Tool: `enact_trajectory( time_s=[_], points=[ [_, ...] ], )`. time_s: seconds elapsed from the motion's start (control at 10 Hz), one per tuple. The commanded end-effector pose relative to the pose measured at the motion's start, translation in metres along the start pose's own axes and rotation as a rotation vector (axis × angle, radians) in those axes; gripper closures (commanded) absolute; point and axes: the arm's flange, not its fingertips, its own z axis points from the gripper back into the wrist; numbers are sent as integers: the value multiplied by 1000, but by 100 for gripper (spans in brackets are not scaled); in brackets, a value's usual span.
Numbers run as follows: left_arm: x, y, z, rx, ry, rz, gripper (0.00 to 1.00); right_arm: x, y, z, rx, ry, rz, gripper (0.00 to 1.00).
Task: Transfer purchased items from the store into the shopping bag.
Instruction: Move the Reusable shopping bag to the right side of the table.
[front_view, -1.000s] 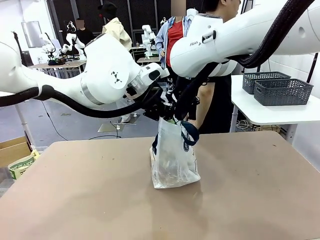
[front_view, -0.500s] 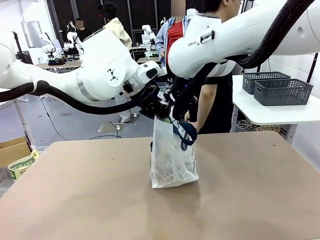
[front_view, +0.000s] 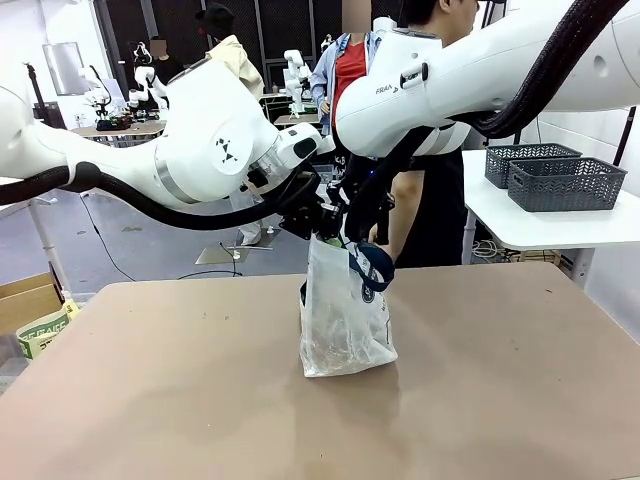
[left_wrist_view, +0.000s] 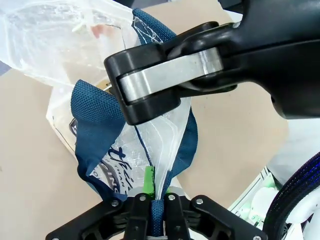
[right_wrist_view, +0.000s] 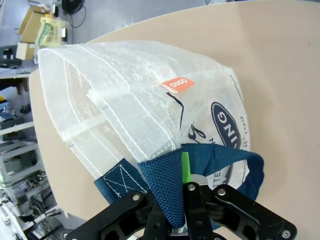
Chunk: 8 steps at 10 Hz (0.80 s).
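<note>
The shopping bag (front_view: 345, 320) stands upright near the middle of the brown tabletop (front_view: 200, 400), its base resting on the surface and its translucent walls rising to the two pincers that meet just above its mouth. Its navy strap handles (front_view: 372, 265) loop down at its upper right side, beside the navy patch with white lettering (right_wrist_view: 227, 122). A green (front_view: 336, 241) finger pad shows at the mouth; the contents are too dim to make out.

The left pincer (left_wrist_view: 151, 200) is closed tight on the bag's top edge, with a navy strap and a fold of clear plastic pinched between its green pads (left_wrist_view: 148, 181). The right pincer (right_wrist_view: 186, 192) is likewise clamped shut on a navy strap (right_wrist_view: 165, 185), the bag hanging away below it.

Two dark grey lattice baskets (front_view: 560, 178) sit on a white side table (front_view: 520, 225), well apart to the right.
</note>
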Motion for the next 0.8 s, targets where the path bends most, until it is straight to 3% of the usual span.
enact_trajectory(
  time_s=[0.0,0.2,0.7],
  points=[
    [1,1,2,2,-3,1,100,0,-1,2,-2,1,-7,100],
    [1,1,2,2,-3,1,100,0,0,0,0,0,0,100],
    [1,1,2,2,-3,1,100,14,-9,37,53,-36,4,5]
  ],
)
